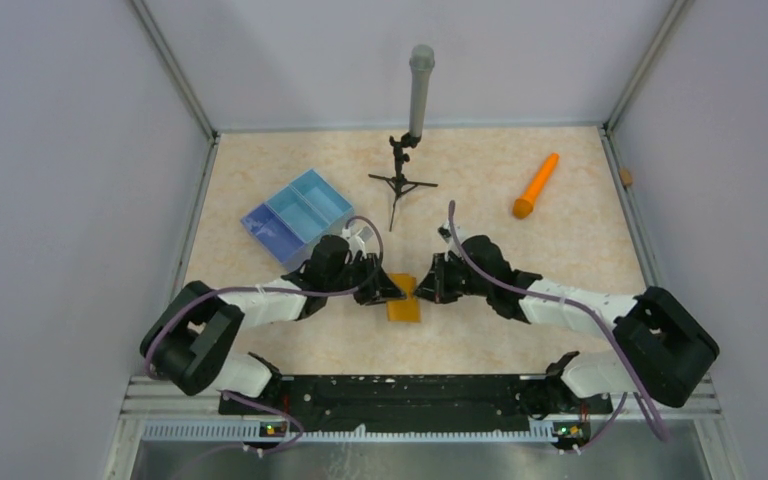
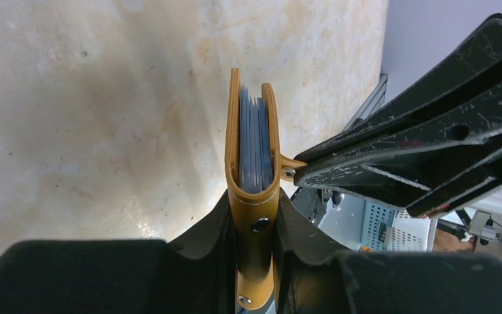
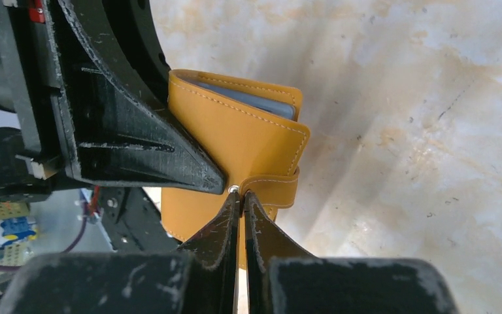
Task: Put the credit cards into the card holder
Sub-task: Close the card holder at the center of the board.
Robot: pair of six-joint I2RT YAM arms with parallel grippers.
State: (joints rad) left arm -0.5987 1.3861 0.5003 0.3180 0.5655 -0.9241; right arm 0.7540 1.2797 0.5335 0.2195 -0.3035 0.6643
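Now left hand point(image 2: 253, 212) clamps the card holder point(image 3: 235, 137); right hand point(image 3: 238, 196) pinches its snap tab point(image 3: 276, 186).

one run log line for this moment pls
left tool: shut on card holder | right tool: shut on snap tab | card holder: folded | credit cards: inside card holder

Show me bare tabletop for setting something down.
Free: right side between orange stick and right arm; far left corner beyond blue tray; near strip this side of card holder. Crowded: centre, where left claw and right claw meet at it.
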